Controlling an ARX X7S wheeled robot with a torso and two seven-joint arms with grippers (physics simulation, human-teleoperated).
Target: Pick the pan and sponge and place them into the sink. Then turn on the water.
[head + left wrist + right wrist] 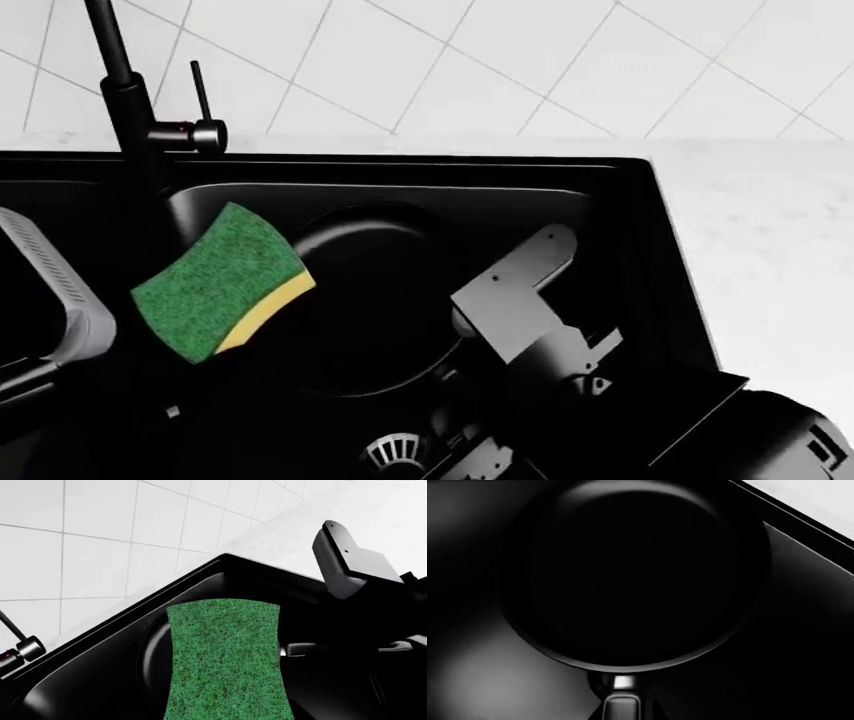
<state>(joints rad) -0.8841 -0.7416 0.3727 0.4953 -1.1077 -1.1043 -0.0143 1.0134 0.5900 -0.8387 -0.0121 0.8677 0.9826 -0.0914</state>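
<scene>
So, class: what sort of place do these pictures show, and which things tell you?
Probably a kitchen sink area: a black sink with a tall faucet, white wall tiles, and a sponge above a pan.

Standing along the far side, a white tiled wall (534, 60), its thin grey grout lines slanting across in a diagonal grid. Lying just below it and meeting its foot, a pale, faintly speckled countertop (774, 260), running as a narrow strip along the far edge and widening at the right. Showing again in the left wrist view, the same tiles (67, 555) and pale counter (280, 535).
</scene>
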